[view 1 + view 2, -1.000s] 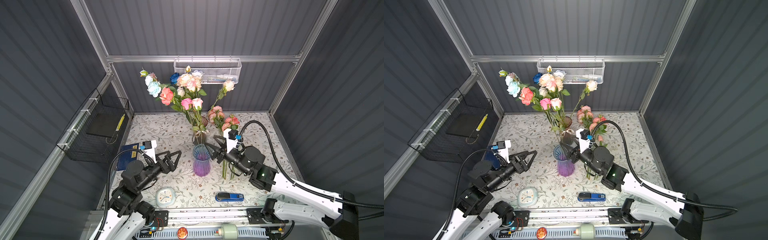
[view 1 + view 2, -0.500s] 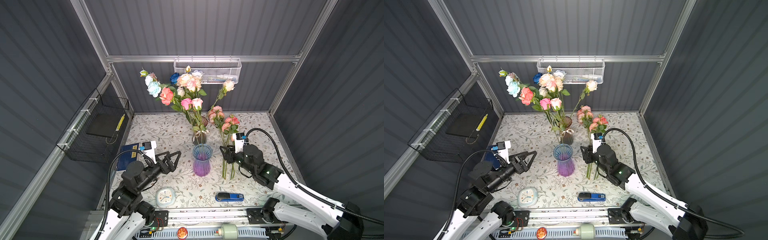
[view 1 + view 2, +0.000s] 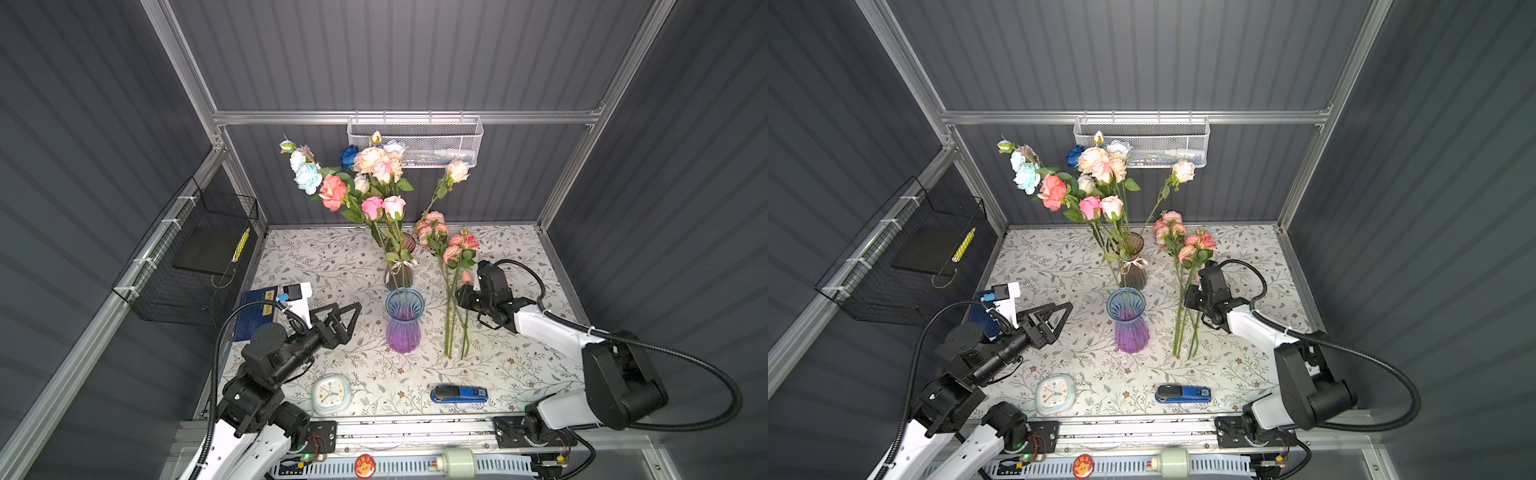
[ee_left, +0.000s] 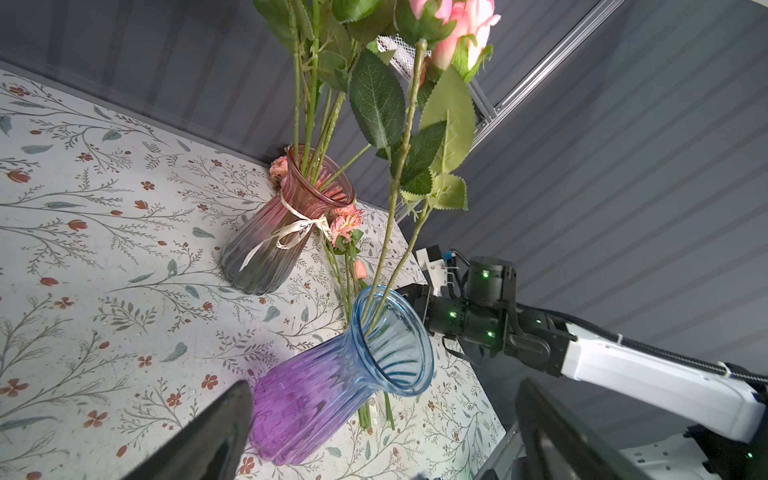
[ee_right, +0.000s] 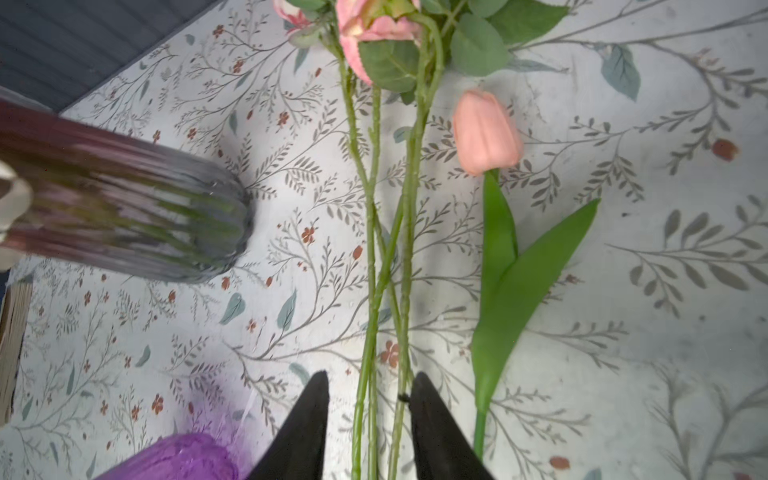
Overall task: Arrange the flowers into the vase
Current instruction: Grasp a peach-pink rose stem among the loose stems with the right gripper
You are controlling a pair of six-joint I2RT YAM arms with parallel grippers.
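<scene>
Left tool (image 3: 353, 321) wide apart, right tool (image 5: 370, 384) narrowly parted.

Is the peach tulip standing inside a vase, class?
No, the tulip lies flat on the table, beside the loose stems.

The back vase (image 3: 398, 277) stands just behind the front vase (image 3: 403, 330) on the counter (image 3: 311, 257), stems (image 3: 449, 332) lying right of it, clock (image 3: 331, 394) and stapler (image 3: 458, 394) in front.

Two robot arms, L arm (image 3: 266, 361) & R arm (image 3: 548, 328): chunky black joint housings w/ glossy white link shells. A black ribbed hose (image 3: 214, 374) runs along each arm. White cam bracket (image 3: 299, 297) w/ blue plug at L wrist. Small green LEDs (image 4: 484, 274) dot R arm's black wrist. Fingers (image 4: 208, 440) matte black, tapering to points
</scene>
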